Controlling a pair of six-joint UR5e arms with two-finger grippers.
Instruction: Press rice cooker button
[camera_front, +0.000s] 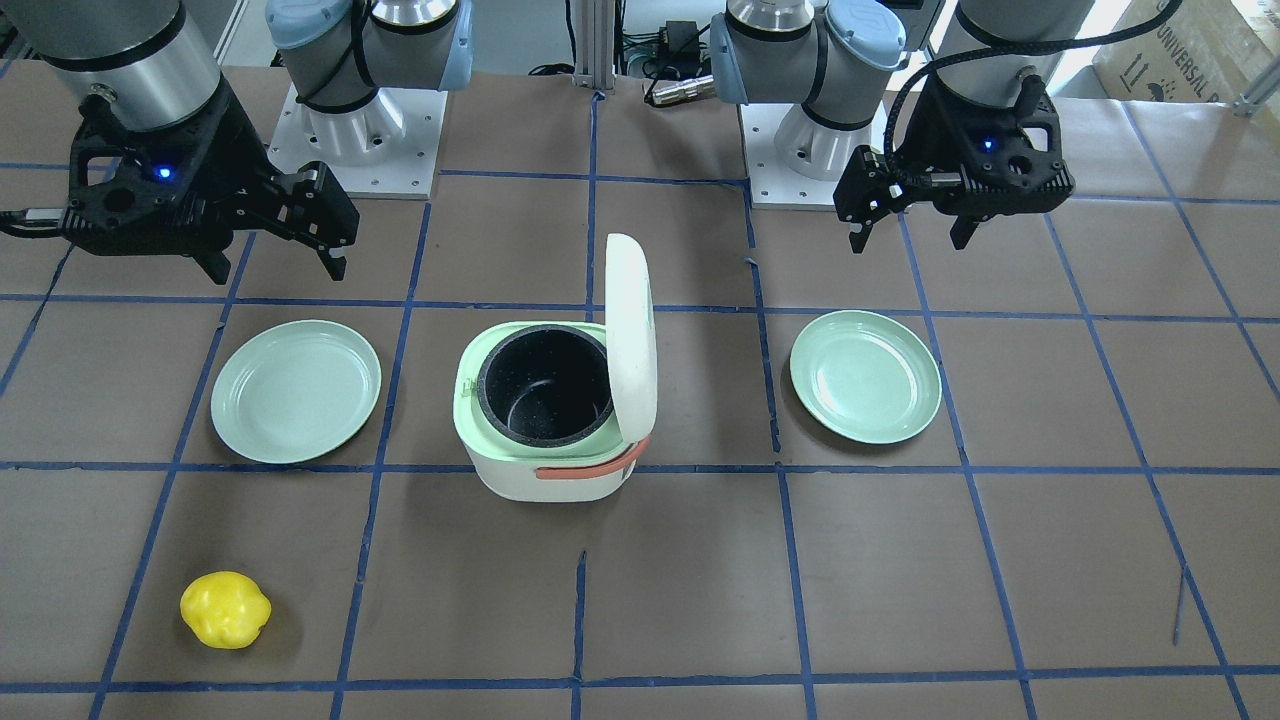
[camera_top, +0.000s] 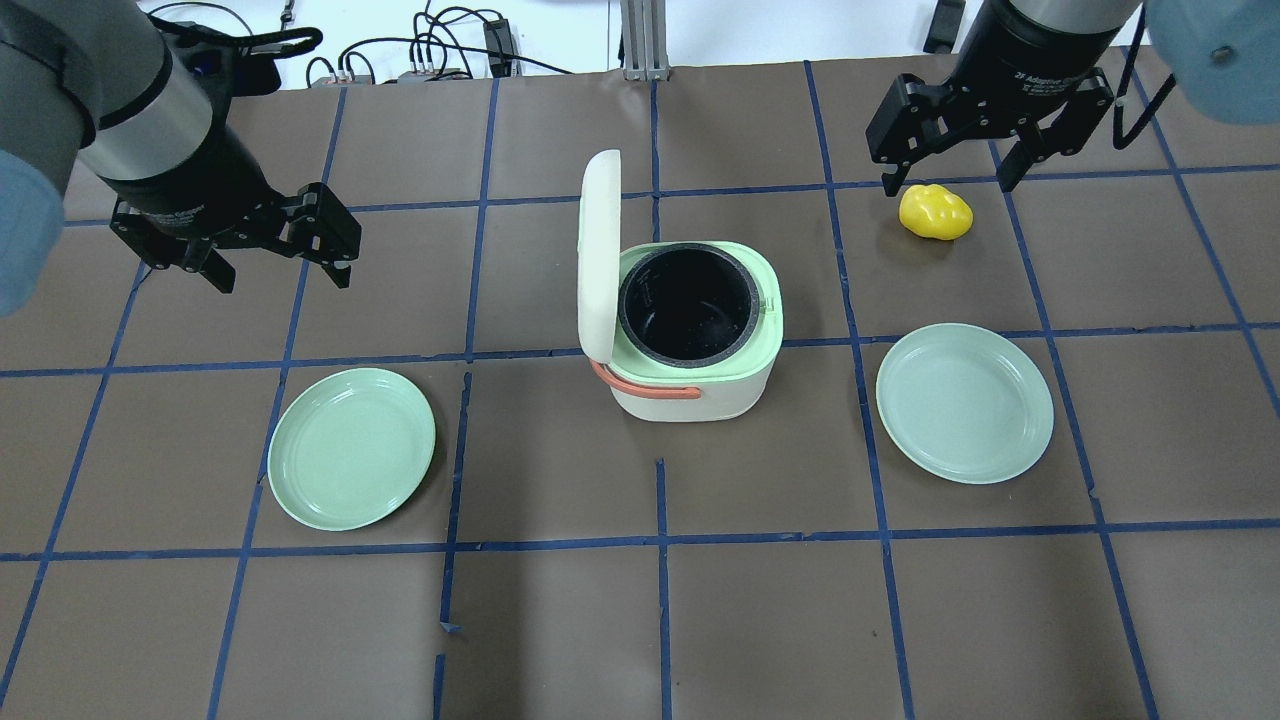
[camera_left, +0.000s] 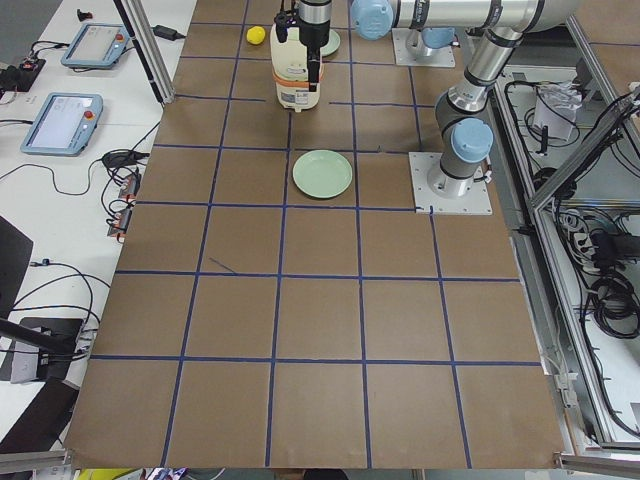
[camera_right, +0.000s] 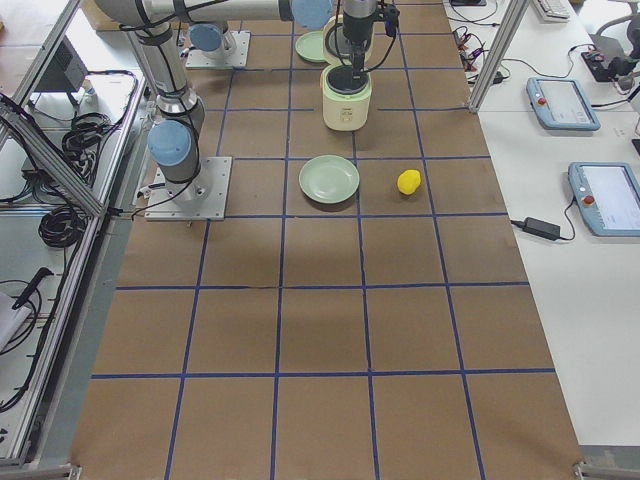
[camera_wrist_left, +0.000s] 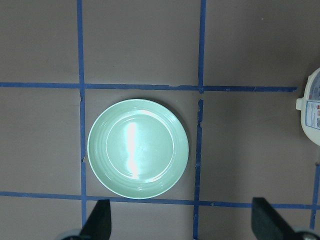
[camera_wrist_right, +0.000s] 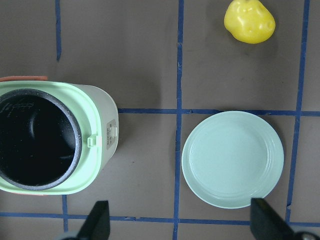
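The white and green rice cooker (camera_top: 690, 400) stands mid-table with its lid (camera_top: 598, 250) upright and open and the black inner pot empty. It also shows in the front view (camera_front: 545, 480). A small green tab (camera_wrist_right: 90, 141) sits on its rim on the side facing my right gripper; no button shows clearly. My left gripper (camera_top: 275, 262) is open and empty, hovering well to the cooker's left. My right gripper (camera_top: 950, 183) is open and empty, hovering at the far right, high above the table.
A green plate (camera_top: 352, 447) lies left of the cooker, under the left wrist camera (camera_wrist_left: 138, 148). A second green plate (camera_top: 964, 402) lies to the right and shows in the right wrist view (camera_wrist_right: 232, 159). Blue tape lines cross the brown table.
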